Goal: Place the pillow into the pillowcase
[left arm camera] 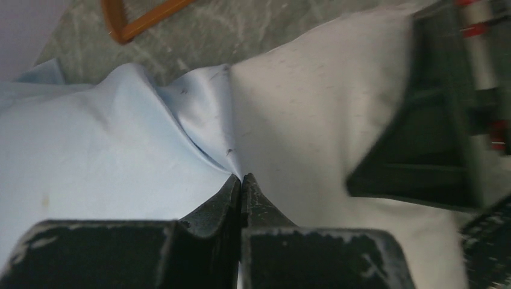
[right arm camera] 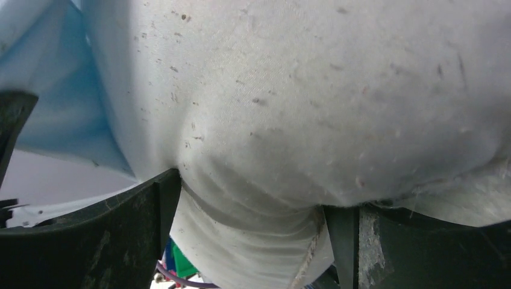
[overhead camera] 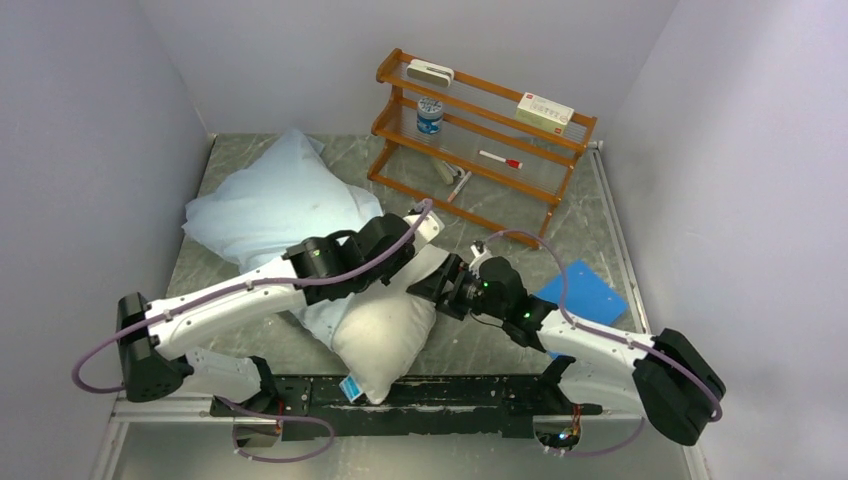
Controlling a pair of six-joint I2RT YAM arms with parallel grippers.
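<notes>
The off-white pillow [overhead camera: 385, 335] lies near the table's front with its blue-and-white tag [overhead camera: 350, 388] at the near end. Its far end meets the pale-blue pillowcase [overhead camera: 270, 200], which spreads to the back left. My left gripper [overhead camera: 405, 255] is shut, its tips [left arm camera: 241, 179] pinching the pillowcase [left arm camera: 90, 150] edge right where it meets the pillow [left arm camera: 301, 108]. My right gripper [overhead camera: 437, 287] is open at the pillow's far right side. In the right wrist view a fold of the pillow [right arm camera: 301, 90] lies between the open jaws [right arm camera: 253, 205].
A wooden rack [overhead camera: 480, 140] with a can, boxes and a marker stands at the back centre-right. A flat bright-blue sheet [overhead camera: 583, 290] lies behind the right arm. Walls close in the left, back and right sides.
</notes>
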